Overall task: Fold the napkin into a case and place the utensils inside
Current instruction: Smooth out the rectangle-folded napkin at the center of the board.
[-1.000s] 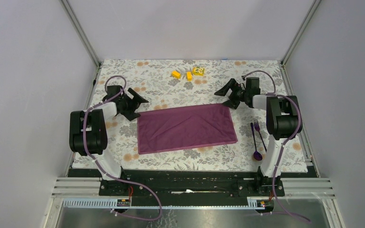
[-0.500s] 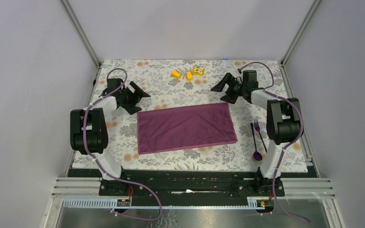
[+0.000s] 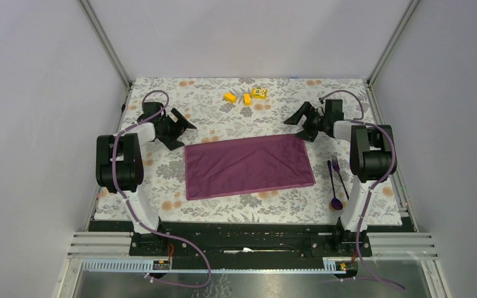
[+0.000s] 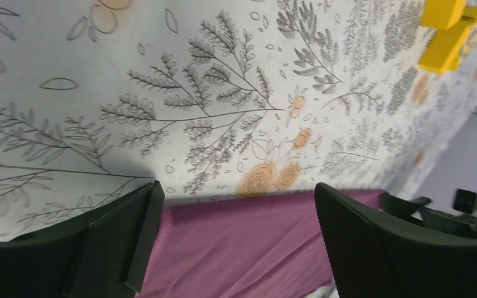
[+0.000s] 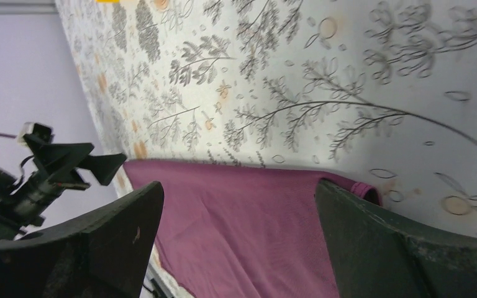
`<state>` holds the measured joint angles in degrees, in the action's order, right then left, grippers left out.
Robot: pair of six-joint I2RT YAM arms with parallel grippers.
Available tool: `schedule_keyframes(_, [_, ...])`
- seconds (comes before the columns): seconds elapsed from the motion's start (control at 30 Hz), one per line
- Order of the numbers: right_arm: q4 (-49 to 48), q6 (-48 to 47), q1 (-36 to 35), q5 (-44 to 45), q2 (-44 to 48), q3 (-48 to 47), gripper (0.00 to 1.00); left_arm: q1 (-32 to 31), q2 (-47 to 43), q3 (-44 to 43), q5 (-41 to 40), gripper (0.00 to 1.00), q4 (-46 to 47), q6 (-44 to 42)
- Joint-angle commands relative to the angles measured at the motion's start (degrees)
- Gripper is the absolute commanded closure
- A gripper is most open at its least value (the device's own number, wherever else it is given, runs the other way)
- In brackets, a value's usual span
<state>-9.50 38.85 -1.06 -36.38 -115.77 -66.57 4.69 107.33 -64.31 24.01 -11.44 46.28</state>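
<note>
The napkin (image 3: 248,166) lies flat as a wide rectangle on the counter (image 3: 161,180). It looks thin, soft and a little slippery, so the far corners seem the best places to pinch it. The left fingers (image 4: 372,248) are spread and empty just beyond its far left corner. The right fingers (image 5: 118,242) are the same at the far right corner. The spoon (image 3: 333,183) and fork (image 3: 341,177) lie to its right.

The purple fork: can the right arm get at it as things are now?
Probably yes. The fork lies uncovered on the tablecloth, between the napkin and the right arm's base; the right gripper is open and empty, though it must fold back toward itself.
</note>
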Motion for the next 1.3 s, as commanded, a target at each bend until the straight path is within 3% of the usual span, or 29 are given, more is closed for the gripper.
schedule_keyframes(0.0, [8.82,-6.63,0.05,8.29,2.33,-1.57,0.00,-1.42,-3.40,-1.53,-12.41,0.01,-8.08,-6.78])
schedule_keyframes(0.1, [15.32,-8.11,-1.93,10.86,8.43,-2.82,0.00,-5.49,-8.94,-2.67,-13.03,0.01,-10.02,-8.53])
schedule_keyframes(0.27, [19.18,-7.85,-8.96,9.40,15.00,-0.75,0.00,-14.78,-14.89,1.68,-5.73,0.01,-7.70,-6.24])
schedule_keyframes(0.37, [11.45,-2.74,-10.83,-2.07,16.46,5.47,0.00,-20.59,-14.62,7.28,3.27,0.01,0.89,-2.35])
schedule_keyframes(0.43, [5.15,1.17,-10.72,-6.62,17.34,10.22,0.00,-22.94,-13.43,9.39,4.24,0.01,3.99,-0.62])
schedule_keyframes(0.6, [3.57,-1.29,-9.53,-6.93,19.63,18.99,0.00,-23.61,-14.18,15.50,-2.76,0.01,5.47,1.02])
schedule_keyframes(0.77, [2.70,-4.16,-3.10,-6.92,20.77,26.92,0.00,-22.73,-17.83,22.83,-5.93,0.01,8.48,3.26])
schedule_keyframes(0.97, [8.87,-7.48,-0.36,-2.39,24.39,26.52,0.00,-22.73,-24.46,23.18,-9.82,0.01,2.82,0.60])
schedule_keyframes(1.13, [15.25,-7.72,-3.05,-4.10,30.22,24.12,0.00,-24.22,-29.16,22.10,-2.96,0.01,0.99,-0.55])
schedule_keyframes(1.27, [12.83,-4.67,-6.51,-8.40,30.73,26.06,0.00,-28.07,-28.73,22.97,0.67,0.01,2.11,0.67])
